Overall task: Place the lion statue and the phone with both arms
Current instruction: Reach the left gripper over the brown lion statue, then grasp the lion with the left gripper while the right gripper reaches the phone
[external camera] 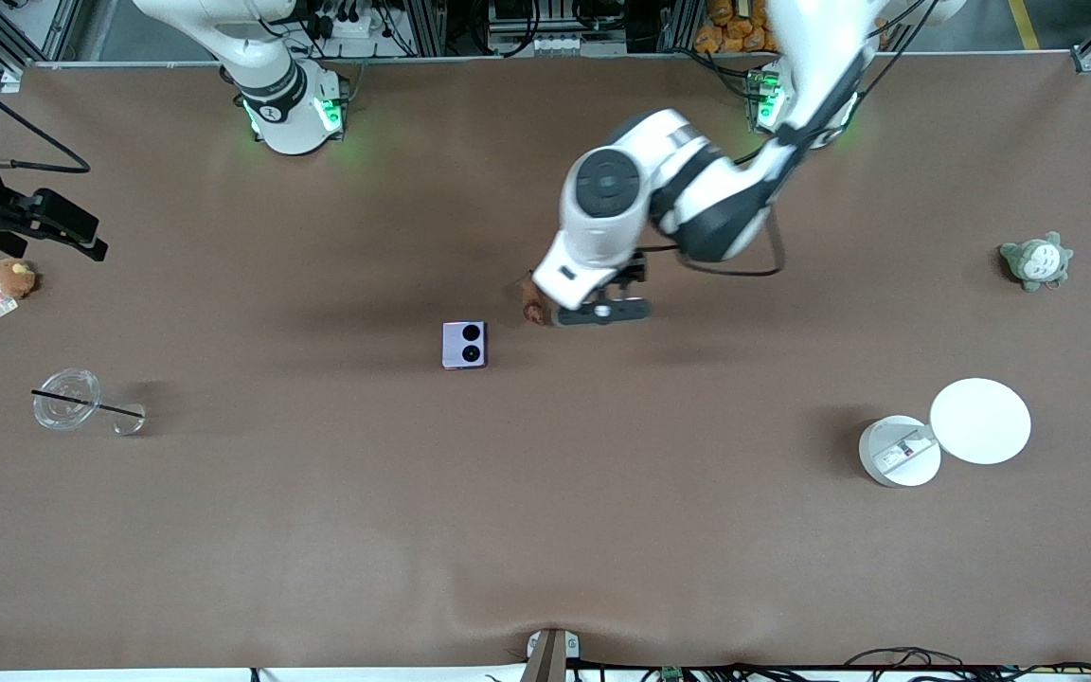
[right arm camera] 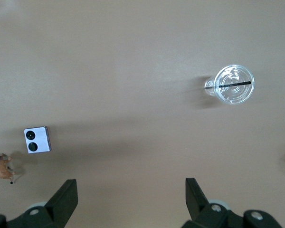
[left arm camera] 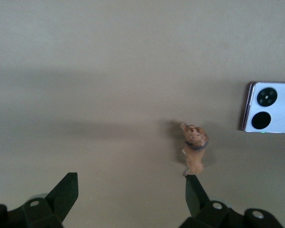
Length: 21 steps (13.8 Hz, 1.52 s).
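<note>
Lion statue [external camera: 534,305] is standing on the brown table [external camera: 318,530] near its middle, partly hidden in the front view by the left arm's hand. In the left wrist view the lion [left arm camera: 195,148] is lying just off one fingertip [left arm camera: 194,190], not between the fingers. Phone [external camera: 464,344] is lying flat just beside the lion, slightly nearer the front camera and toward the right arm's end, two black lenses facing up; the two are apart, not touching.

Left gripper [external camera: 602,311] is hovering well above the table right beside the lion, jaws spread wide, holding nothing. Right gripper [right arm camera: 131,202] is at the left edge of the front view; the right arm is waiting, its wrist view looking down from high up with jaws wide and empty.

Clear plastic cup [external camera: 65,399] with black straw is sitting toward the right arm's end, nearer the camera than the phone. Orange-brown plush [external camera: 12,278] with tag is sitting at that same end, farther from the camera. Grey-green plush [external camera: 1036,261] is sitting at the left arm's end. White round box [external camera: 898,452] and its lid [external camera: 979,421] are sitting side by side, touching, nearer the camera.
</note>
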Each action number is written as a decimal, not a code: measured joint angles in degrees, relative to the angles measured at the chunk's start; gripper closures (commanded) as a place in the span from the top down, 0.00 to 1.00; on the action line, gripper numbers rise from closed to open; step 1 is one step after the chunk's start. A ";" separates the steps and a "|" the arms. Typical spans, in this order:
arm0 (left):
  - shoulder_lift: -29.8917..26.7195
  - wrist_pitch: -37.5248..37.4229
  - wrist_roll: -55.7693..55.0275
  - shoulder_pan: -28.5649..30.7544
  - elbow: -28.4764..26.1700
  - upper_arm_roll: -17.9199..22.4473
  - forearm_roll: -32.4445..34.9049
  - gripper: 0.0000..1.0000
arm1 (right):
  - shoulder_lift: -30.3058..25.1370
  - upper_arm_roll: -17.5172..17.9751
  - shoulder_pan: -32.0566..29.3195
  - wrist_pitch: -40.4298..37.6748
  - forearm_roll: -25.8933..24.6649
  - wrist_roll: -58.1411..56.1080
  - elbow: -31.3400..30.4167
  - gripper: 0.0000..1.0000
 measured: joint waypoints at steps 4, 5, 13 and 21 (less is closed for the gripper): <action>9.44 3.81 -6.89 -5.85 7.74 2.17 2.46 1.00 | 1.63 -0.04 -0.18 -2.20 -0.74 0.00 -0.01 1.00; 10.71 5.06 -8.51 -7.76 8.30 3.62 2.48 1.00 | 2.68 -0.05 -0.53 -2.39 -0.83 0.00 -0.02 1.00; 16.99 7.52 -14.01 -13.79 9.08 8.12 2.49 0.44 | 4.99 0.36 -1.84 -6.73 -0.80 0.02 0.01 1.00; 15.77 6.44 -10.35 -10.83 11.26 8.59 2.94 0.00 | 8.86 1.63 7.81 -6.91 0.47 3.99 0.04 1.00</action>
